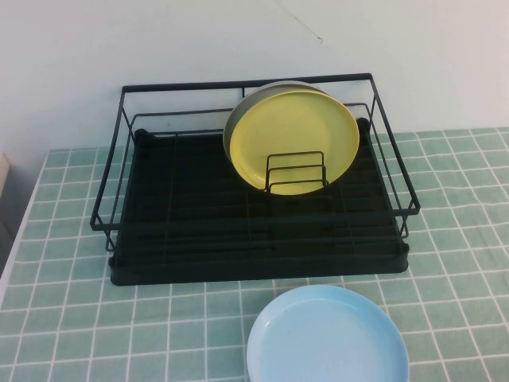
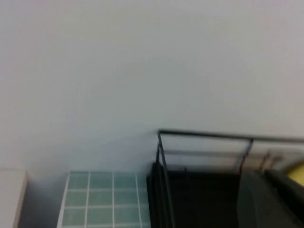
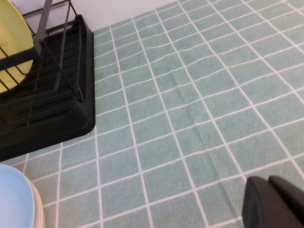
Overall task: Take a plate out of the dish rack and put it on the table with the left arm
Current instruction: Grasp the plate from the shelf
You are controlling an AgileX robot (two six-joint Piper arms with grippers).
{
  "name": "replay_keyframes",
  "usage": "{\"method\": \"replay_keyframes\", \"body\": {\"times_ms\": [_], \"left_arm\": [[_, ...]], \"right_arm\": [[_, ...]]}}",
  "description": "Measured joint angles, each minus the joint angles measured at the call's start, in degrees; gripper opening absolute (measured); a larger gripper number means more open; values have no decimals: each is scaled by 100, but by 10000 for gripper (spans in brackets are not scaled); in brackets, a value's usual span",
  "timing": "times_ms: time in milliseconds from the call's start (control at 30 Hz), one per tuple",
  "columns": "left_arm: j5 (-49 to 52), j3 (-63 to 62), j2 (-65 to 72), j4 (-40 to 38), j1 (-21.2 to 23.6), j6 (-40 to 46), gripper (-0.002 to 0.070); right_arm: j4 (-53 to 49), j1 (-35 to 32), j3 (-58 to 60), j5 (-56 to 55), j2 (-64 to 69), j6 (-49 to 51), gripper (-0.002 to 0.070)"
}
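Note:
The yellow plate [image 1: 290,143] stands on edge in the small wire holder [image 1: 296,173] inside the black dish rack [image 1: 183,215], with a grey plate [image 1: 237,119] right behind it. Neither arm shows in the high view. In the left wrist view my left gripper [image 2: 261,175] is shut and empty, hanging in the air off the rack's [image 2: 199,199] left end, with a sliver of the yellow plate [image 2: 298,172] beyond it. My right gripper [image 3: 265,183] is shut and empty above the tiled table [image 3: 190,118], to the right of the rack [image 3: 57,104].
A light blue plate [image 1: 326,338] lies on the green tiles [image 1: 64,318] in front of the rack, at the table's near edge; it also shows in the right wrist view [image 3: 14,199]. A white wall stands behind the rack. The table's left edge is close to the rack.

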Motion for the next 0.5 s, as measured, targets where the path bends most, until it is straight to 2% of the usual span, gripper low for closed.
{"method": "replay_keyframes", "body": {"times_ms": [233,333,500], "left_arm": [[1752,-1742,1858,0,-1300,2233,-3],[2083,-2464,2685,-8,-1555,2845,-3],[1990,-3322,3779,-8,-1753,3823,-3]], "right_arm": [[0,0,0,0,0,0,-1],[0,0,0,0,0,0,-1],[0,0,0,0,0,0,-1]]}}
